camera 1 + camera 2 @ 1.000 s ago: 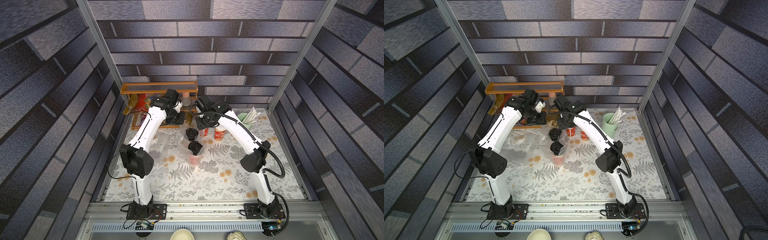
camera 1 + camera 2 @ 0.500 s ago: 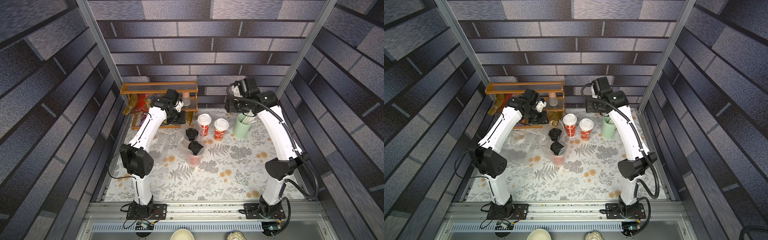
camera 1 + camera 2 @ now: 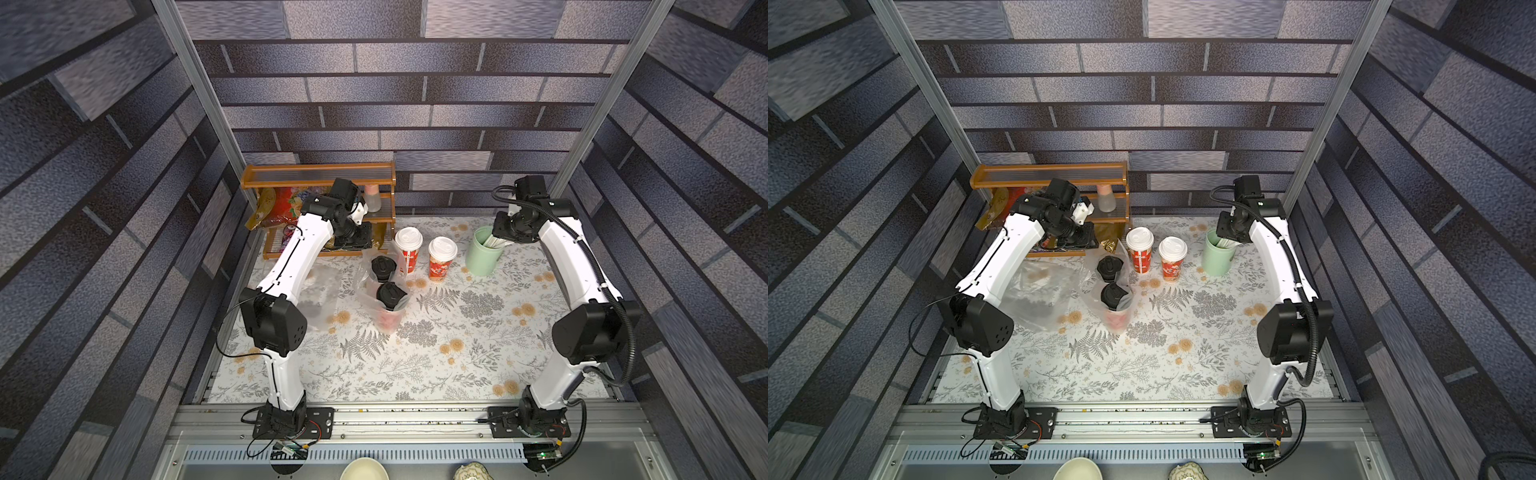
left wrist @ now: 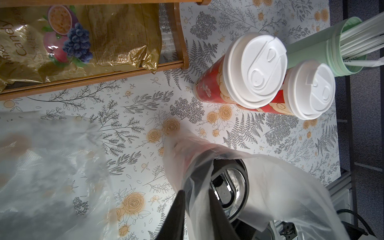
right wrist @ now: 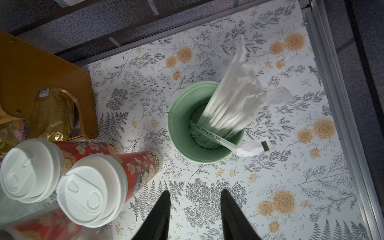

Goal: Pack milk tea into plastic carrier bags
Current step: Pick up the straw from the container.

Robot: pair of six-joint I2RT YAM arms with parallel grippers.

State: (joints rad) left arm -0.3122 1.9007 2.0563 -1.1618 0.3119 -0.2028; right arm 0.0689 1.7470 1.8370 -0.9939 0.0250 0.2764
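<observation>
Starting at the left side of the table (image 3: 457, 353), the wooden rack (image 3: 318, 176) stands against the back wall, with snack packets (image 3: 286, 203) on its shelves. In front of it, an empty carrier bag (image 3: 318, 291) lies flat on the floral cloth.

Next along, the left gripper (image 4: 195, 207) reaches down beside the rack. Its jaws are narrow, and the film of the loaded carrier bag (image 4: 280, 187) is just beyond their tips, with nothing caught between them. That bag stands upright near the middle of the table. It already holds both black-lidded cups, the far one (image 3: 383, 266) and the near one (image 3: 390, 294), with their lids showing at its open mouth.

Just right of the bag, two white-lidded cups (image 3: 408, 239) (image 3: 442, 248) stand upright side by side on the cloth, outside any bag. Further right sits the pale green cup (image 3: 480, 257), with white straws (image 5: 228, 104) leaning in it.

And over by that cup hovers the right gripper (image 5: 195, 212), its jaws well apart and nothing between them.
</observation>
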